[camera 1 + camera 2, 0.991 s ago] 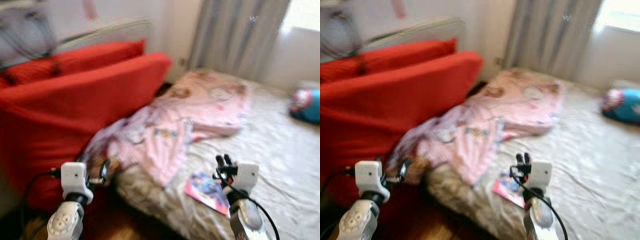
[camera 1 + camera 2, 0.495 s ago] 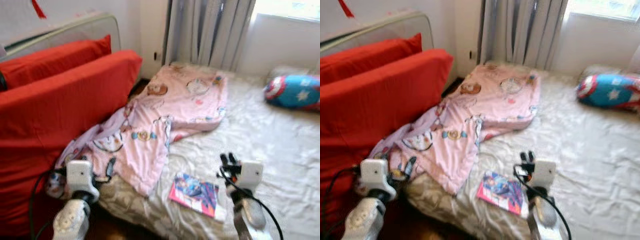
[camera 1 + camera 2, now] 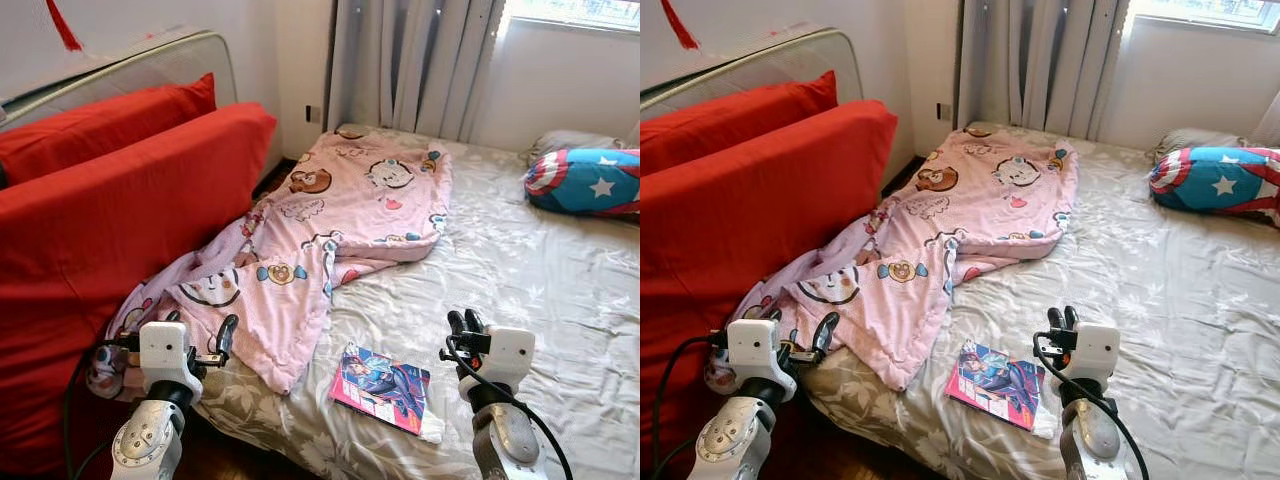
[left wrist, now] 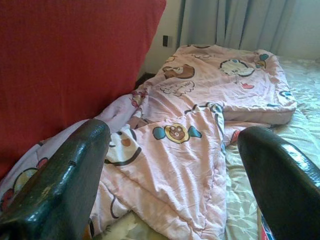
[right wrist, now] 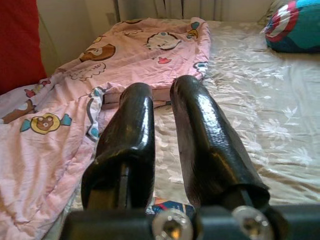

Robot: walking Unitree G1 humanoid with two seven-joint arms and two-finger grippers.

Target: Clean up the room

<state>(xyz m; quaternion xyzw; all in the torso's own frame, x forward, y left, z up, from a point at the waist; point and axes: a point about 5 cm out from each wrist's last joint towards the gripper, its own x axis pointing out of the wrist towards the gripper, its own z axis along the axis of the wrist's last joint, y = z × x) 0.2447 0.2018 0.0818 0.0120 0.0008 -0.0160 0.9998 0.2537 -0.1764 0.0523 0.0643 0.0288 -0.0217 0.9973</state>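
Bed (image 3: 560, 270) ahead, grey leaf-print sheet, wrinkled. Pink cartoon blanket (image 3: 340, 230) lies crumpled along the bed's left side, running from near the curtain (image 3: 420, 60) down to the near-left corner, where it spills over the edge against the red sofa (image 3: 110, 220). Comic book (image 3: 382, 388) lies flat on the sheet near the bed's front edge, just right of the blanket's lowest fold, apart from it. Blue, red and white star pillow (image 3: 585, 180) sits at the far right of the bed, with a grey pillow (image 3: 570, 141) just behind it.

Left gripper (image 3: 200, 345) held low at the bed's near-left corner, jaws released wide, empty; left wrist view looks between the fingers (image 4: 60, 180) onto the blanket folds. Small rounded item (image 3: 103, 368) sits under the blanket overhang beside the left arm; possibly a stuffed toy, too hidden to say.

Right gripper (image 3: 464, 322) hovers over the sheet just right of the comic book, jaws clenched nearly together, holding nothing; right wrist view shows both fingers (image 5: 125, 145) side by side with a slim gap, and the book's corner under them.
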